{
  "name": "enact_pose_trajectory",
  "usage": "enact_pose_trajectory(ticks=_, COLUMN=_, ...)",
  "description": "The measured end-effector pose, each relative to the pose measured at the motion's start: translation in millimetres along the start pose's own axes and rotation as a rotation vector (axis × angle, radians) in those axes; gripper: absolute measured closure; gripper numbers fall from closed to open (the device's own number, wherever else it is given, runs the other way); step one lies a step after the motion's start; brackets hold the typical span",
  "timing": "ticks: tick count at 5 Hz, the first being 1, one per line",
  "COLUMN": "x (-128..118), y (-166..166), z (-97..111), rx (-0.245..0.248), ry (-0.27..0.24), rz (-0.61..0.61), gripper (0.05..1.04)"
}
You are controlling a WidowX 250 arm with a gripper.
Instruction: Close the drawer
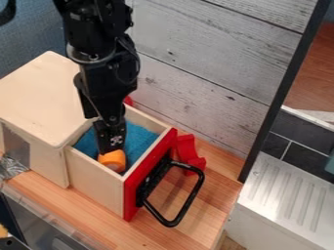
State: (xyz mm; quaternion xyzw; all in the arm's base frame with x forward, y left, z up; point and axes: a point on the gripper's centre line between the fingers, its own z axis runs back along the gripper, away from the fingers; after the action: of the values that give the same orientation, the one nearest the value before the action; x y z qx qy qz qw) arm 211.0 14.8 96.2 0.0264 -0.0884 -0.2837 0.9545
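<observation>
The drawer (94, 183) juts from the front of the wooden cabinet (49, 93), well pulled out. The gripper (112, 146) hangs down inside the drawer, just ahead of the cabinet, right at an orange thing (113, 159) by the blue cloth (139, 139); whether it is open or shut, or holds that thing, I cannot tell. The drawer looks light but stiff, likely to slide with some drag and to bind if shoved at one corner. It needs no grip – a level push on the middle of its red front, towards the cabinet, should serve. The black handle (189, 199) looks hard and smooth, so contact could slip there.
</observation>
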Motion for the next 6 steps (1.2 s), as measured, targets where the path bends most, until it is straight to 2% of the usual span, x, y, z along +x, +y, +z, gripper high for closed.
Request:
enact_pose_trajectory(ticks=1, x=-1.7, y=-1.5, z=-4.0, rx=-0.011, ry=0.017, rz=-0.003, gripper=0.083)
enact_pose_trajectory(ticks=2, x=16.5, y=-17.6, z=-24.0, rx=-0.039, ry=0.072, rz=-0.147, gripper=0.084)
enact_pose_trajectory(ticks=3, x=34.9, y=-27.2, z=-33.2, rx=-0.032, ry=0.102, rz=-0.266, gripper=0.084)
enact_pose_trajectory(ticks=5, x=67.7, y=-52.9, z=-55.3, rx=-0.048, ry=0.06, rz=-0.473, gripper=0.084)
enact_pose_trajectory(ticks=6, x=78.0, y=-65.5, z=-71.7, rx=-0.076, ry=0.035, rz=-0.545, gripper=0.084)
